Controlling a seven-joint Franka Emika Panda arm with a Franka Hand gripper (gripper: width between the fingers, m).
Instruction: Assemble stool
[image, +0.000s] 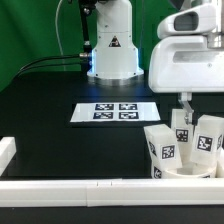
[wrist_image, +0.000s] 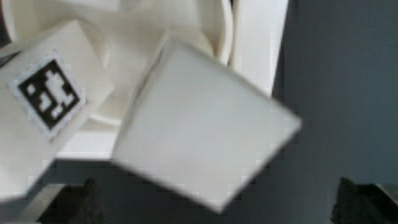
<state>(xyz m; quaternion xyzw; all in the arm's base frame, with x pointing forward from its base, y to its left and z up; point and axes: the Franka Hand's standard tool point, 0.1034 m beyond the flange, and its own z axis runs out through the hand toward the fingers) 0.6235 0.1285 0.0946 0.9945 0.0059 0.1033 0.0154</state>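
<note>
White plastic legs stood up from the round seat in the exterior view, the stool sitting on the black table against the front border rail, well to the exterior view's right of the marker board. Three tagged legs were visible, one at the seat's near side, one at its far side and one toward the frame's edge. The arm's tool hung toward the right-hand corner of the rail, nearer the camera than the far leg; whether its fingers were apart or together could not be told from there.

From the wrist view, a blurred white leg face filled the frame beside a tagged leg, with the rail behind. Dark fingertips showed at either side of the leg, set wide and seemingly not touching it, so the tool looked open.

A descent off-centre could have knocked a fingertip into the leg and tipped it in its socket. Any sideways push might also have slid the whole stool along the rail, since nothing visible pinned the seat down.
</note>
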